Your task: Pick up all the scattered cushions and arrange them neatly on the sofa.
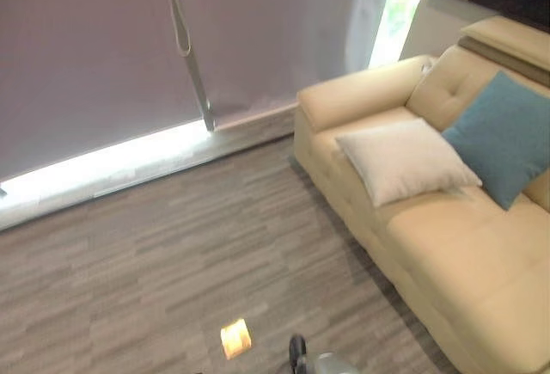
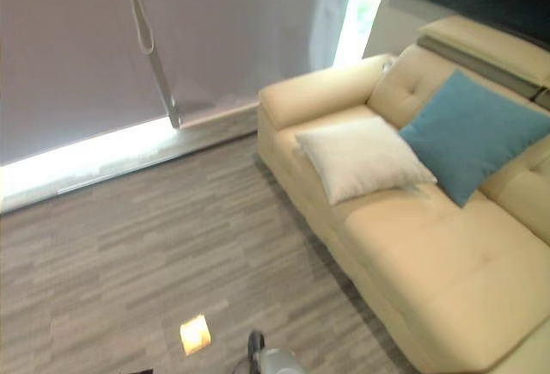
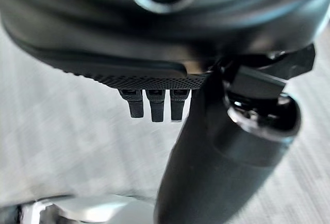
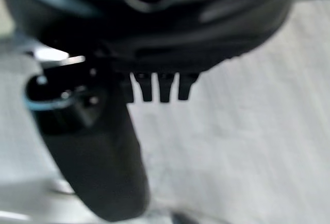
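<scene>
Two cushions lie on the cream leather sofa (image 1: 464, 262): a white square cushion (image 1: 404, 161) near the seat's front edge, a teal fabric cushion (image 1: 503, 137) touching it against the backrest. Left robot hand (image 3: 154, 103) and right robot hand (image 4: 162, 87) hang released, fingers straight, over open grey wood-plank floor (image 1: 172, 254), well apart from both.

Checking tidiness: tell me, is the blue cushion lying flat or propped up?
Propped up. The blue cushion leans tilted against the sofa backrest, one corner down on the seat, beside the white cushion lying flat.
</scene>
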`<state>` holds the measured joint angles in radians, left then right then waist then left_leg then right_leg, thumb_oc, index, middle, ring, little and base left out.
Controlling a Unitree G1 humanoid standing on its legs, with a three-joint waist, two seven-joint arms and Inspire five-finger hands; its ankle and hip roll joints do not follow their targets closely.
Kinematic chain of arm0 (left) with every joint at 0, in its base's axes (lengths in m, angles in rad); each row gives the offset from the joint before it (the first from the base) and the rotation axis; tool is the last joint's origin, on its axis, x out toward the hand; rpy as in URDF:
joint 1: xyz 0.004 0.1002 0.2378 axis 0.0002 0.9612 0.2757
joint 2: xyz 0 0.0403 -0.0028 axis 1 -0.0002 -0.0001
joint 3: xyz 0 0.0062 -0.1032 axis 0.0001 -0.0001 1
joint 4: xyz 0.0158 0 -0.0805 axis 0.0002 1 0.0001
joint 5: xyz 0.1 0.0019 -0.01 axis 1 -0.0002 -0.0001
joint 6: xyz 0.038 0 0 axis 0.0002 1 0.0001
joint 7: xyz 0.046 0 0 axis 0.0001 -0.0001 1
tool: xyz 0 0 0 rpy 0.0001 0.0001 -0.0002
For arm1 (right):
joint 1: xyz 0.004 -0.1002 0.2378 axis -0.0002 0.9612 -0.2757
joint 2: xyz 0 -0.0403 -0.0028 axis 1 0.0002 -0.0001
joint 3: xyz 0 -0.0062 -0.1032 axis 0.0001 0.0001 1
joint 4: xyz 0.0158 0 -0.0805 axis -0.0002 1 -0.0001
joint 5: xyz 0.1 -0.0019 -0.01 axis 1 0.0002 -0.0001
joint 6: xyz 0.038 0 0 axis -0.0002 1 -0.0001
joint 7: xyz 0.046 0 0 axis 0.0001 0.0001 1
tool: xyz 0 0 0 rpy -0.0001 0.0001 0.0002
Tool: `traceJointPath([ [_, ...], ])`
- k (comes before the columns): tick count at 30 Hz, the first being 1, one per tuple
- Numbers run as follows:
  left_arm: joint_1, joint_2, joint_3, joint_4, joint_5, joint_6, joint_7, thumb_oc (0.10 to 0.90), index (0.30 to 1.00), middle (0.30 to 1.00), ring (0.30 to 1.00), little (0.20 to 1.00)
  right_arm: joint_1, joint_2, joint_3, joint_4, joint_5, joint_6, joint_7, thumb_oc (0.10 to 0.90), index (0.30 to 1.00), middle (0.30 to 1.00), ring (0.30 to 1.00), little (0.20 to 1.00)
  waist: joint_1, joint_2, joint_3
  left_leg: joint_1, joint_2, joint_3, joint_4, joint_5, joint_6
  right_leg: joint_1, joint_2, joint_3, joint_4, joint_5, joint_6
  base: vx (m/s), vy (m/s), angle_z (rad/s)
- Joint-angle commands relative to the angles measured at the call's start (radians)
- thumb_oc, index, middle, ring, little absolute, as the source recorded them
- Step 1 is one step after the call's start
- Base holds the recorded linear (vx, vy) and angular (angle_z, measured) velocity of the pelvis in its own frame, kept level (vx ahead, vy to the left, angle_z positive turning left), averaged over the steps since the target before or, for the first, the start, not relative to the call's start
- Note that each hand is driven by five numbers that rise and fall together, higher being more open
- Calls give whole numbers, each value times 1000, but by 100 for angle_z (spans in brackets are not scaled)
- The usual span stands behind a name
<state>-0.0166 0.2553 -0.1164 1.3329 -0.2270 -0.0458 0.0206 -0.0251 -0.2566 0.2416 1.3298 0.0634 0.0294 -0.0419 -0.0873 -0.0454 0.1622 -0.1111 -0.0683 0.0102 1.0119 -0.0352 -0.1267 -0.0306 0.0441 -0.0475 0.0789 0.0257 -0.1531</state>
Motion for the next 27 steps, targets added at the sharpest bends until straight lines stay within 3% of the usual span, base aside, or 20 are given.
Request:
traceJointPath([
  [1, -22, 13, -44, -56, -23, -30, 24, 800, 900, 900, 900, 900, -26, -61, 47, -104, 33, -21, -32, 800, 900, 900, 900, 900, 60, -52, 43, -123, 13, -16, -319, 25, 79, 182, -8, 126, -96, -97, 139, 529, 108, -102],
  [2, -22, 13, -44, -56, -23, -30, 24, 800, 900, 900, 900, 900, -26, -60, 46, -104, 32, -21, -32, 800, 900, 900, 900, 900, 61, -56, 43, -120, 10, -14, -326, 29, 79, 182, -12, 127, -96, -96, 139, 722, 162, -108],
  [3, -21, 15, -43, -55, -21, -27, 25, 800, 900, 900, 900, 900, -33, -59, 65, -126, 17, -26, -35, 800, 900, 900, 900, 900, 78, -53, 44, -124, 28, -35, -500, 23, 87, 208, -13, 141, -90, -117, 146, 654, 212, -99],
  [4, -10, 24, -35, -49, -27, -34, 32, 800, 900, 900, 900, 900, -42, -72, 95, -150, -24, -33, -34, 800, 900, 900, 900, 900, 106, -42, 55, -141, 49, -155, -814, 66, 83, 267, -1, 195, -97, -156, 153, 650, 211, -74],
  [5, -10, 24, -35, -49, -27, -34, 32, 800, 900, 900, 900, 900, -42, -72, 95, -150, -24, -33, -34, 800, 900, 900, 900, 900, 106, -42, 55, -136, 50, -154, -824, 73, 83, 267, -1, 196, -97, -154, 152, 669, 222, -75],
  [6, -4, 25, -32, -45, -32, -37, 42, 800, 900, 900, 900, 900, -56, -77, 108, -152, -48, -33, -33, 800, 900, 900, 900, 900, 131, -38, 62, -165, 39, -249, -905, 97, 65, 295, 0, 237, -97, -166, 153, 379, 139, -71],
  [8, 15, 26, -21, -16, -24, -34, 38, 800, 900, 900, 900, 900, -68, -81, 116, -147, -68, -30, -25, 800, 900, 900, 900, 900, 149, -21, 52, -144, 46, -349, -997, 129, 32, 315, -10, 330, -71, -182, 167, 583, 364, -121],
  [9, 2, 19, -20, -4, -7, -24, 40, 800, 900, 900, 900, 900, -55, -62, 94, -139, -60, -30, -25, 800, 900, 900, 900, 900, 134, -13, 40, -134, 45, -303, -931, 144, 33, 309, -60, 342, -31, -175, 199, 593, 501, -194],
  [11, 3, 17, -9, 12, -6, -27, 47, 800, 900, 900, 900, 900, -51, -40, 55, -113, -16, -25, -24, 800, 900, 900, 900, 900, 124, -13, 28, -108, 47, -240, -908, 108, 56, 240, -116, 339, 85, -114, 243, 395, 345, -184],
  [12, 3, 17, -9, 12, -6, -27, 47, 800, 900, 900, 900, 900, -51, -40, 55, -113, -16, -25, -24, 800, 900, 900, 900, 900, 127, -11, 26, -110, 50, -238, -909, 109, 56, 236, -114, 342, 85, -112, 243, 227, 190, -148],
  [13, 0, 18, -4, 10, -16, -29, 52, 800, 900, 900, 900, 900, -53, -31, 36, -109, 13, -26, -20, 800, 900, 900, 900, 900, 119, -9, 24, -84, 61, -198, -912, 90, 67, 193, -144, 294, 142, -76, 256, 234, 194, -136],
  [15, -5, 23, 3, 25, -15, -25, 58, 800, 900, 900, 900, 900, -59, -27, 18, -98, 30, -29, -9, 800, 900, 900, 900, 900, 119, 10, 13, -22, 98, -116, -921, 49, 81, 124, -252, 74, 179, -26, 246, 298, 270, -158],
  [16, -4, 34, 5, 35, -7, -24, 60, 800, 900, 900, 900, 900, -65, -30, 14, -106, 27, -33, -14, 800, 900, 900, 900, 900, 111, 17, 8, 11, 112, -73, -941, 34, 86, 96, -280, -1, 174, -15, 243, 247, 255, -183],
  [19, -5, 66, 28, 39, -5, -24, 53, 800, 900, 900, 900, 900, -67, -50, -19, -138, 48, -51, -33, 800, 900, 900, 900, 900, 71, 25, -4, 111, 103, -2, -980, -22, 105, 13, -195, -48, 110, -67, 250, 315, 256, -118],
  [24, -28, 69, 54, 15, -8, -29, 56, 800, 900, 900, 900, 900, -49, -57, -47, -162, 71, -66, -57, 800, 900, 900, 900, 900, 9, 32, -1, 240, 62, 57, -1016, -87, 120, -85, -115, -212, -34, -22, 259, 309, 108, -70],
  [26, -32, 66, 58, -3, -11, -33, 57, 800, 900, 900, 900, 900, -33, -62, -61, -191, 78, -69, -70, 800, 900, 900, 900, 900, -17, 38, 6, 267, 52, 46, -1012, -100, 126, -141, -86, -162, -25, -10, 265, 293, 27, -23],
  [27, -35, 61, 46, -16, -8, -42, 61, 800, 900, 900, 900, 900, -18, -63, -68, -203, 91, -78, -81, 800, 900, 900, 900, 900, -38, 39, 14, 282, 43, 27, -1007, -112, 131, -147, -58, -80, -20, -7, 266, 255, 12, -10],
])
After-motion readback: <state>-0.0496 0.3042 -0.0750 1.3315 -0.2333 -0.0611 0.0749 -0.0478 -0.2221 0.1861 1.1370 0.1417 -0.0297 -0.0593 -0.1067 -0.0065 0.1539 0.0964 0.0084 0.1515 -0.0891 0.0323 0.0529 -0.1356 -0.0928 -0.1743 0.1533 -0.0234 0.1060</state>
